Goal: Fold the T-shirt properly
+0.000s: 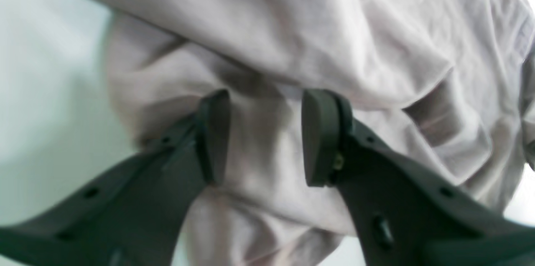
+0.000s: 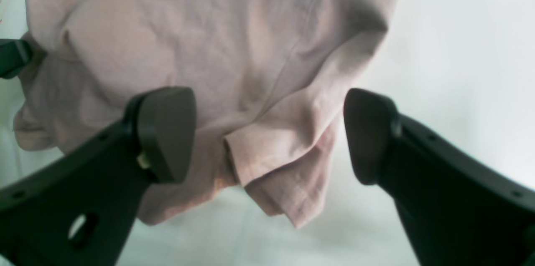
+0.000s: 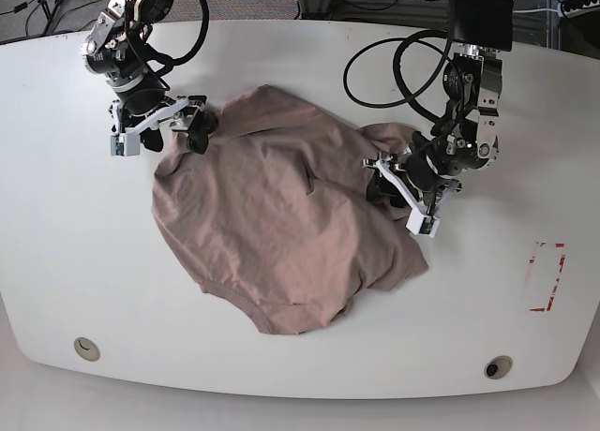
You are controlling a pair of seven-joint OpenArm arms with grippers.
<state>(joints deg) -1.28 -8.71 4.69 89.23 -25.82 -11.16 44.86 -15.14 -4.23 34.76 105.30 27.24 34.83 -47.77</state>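
Observation:
The mauve-tan T-shirt (image 3: 272, 225) lies crumpled and spread in the middle of the white table (image 3: 94, 262). At the shirt's right edge, my left gripper (image 3: 389, 189) hangs over a bunched fold. In the left wrist view its jaws (image 1: 266, 103) stand apart, and the wrinkled T-shirt (image 1: 292, 28) shows in the gap and behind them. My right gripper (image 3: 187, 129) is at the shirt's far left corner. The right wrist view has that gripper (image 2: 265, 103) wide open over a hemmed sleeve end of the T-shirt (image 2: 209, 28), with nothing clamped.
Black cables (image 3: 394, 70) loop in the air beside the left arm. A red outlined rectangle (image 3: 546, 277) is marked near the table's right edge. Two round fittings (image 3: 86, 348) (image 3: 498, 366) sit near the front edge.

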